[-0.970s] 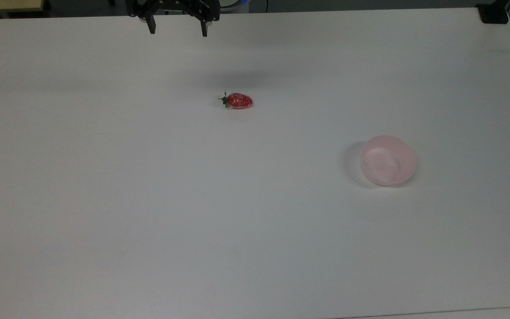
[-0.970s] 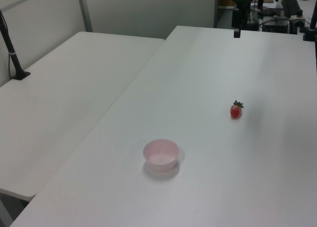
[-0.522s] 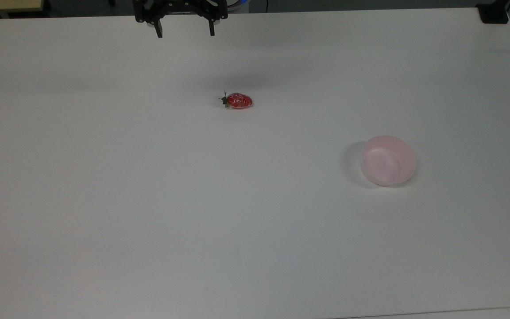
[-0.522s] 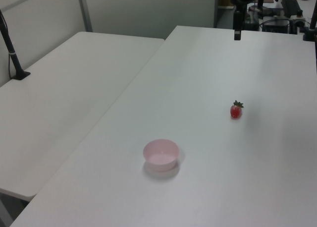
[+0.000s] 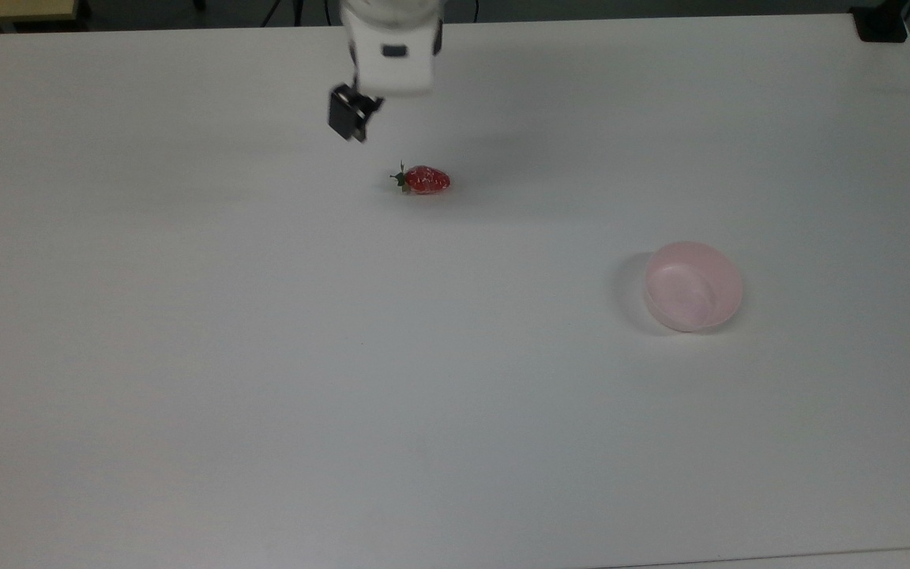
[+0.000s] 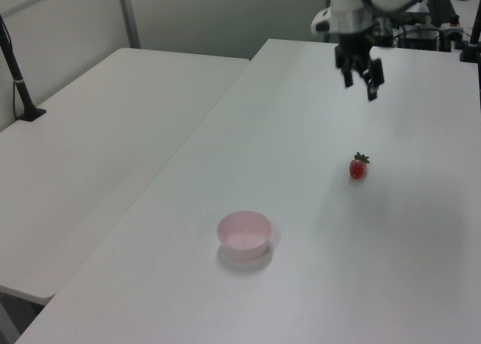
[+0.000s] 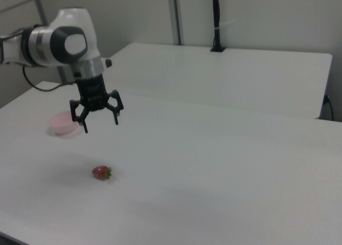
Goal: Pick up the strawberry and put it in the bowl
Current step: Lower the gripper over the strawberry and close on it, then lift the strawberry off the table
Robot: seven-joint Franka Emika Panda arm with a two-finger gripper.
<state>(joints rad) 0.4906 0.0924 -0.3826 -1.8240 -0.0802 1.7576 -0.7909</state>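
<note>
Strawberry hasn't moved vs 0.5 s and 1 s ago: same spot on the white table, lying on its side, untouched. What changed is the arm: the gripper was up at the far table edge at the top view's top, now it has come in over the table and hangs above the surface, just up and to the top view's left of the berry, not touching it. In the top view the white wrist housing now shows, which it didn't before. Fingers are spread apart with nothing between them. Bowl unchanged too. Counts: one strawberry, one bowl, one gripper, two white tables side by side in the left view. Berry look: small, glossy red, elongated, dark green leafy cap pointing to the top view's left, tip to the top view's right. Bowl is pale translucent pink, round, shallow, low straight sides, upright and empty, well apart from the berry, toward the top view's lower right. In the right view the berry sits below the gripper, bowl behind it.
</note>
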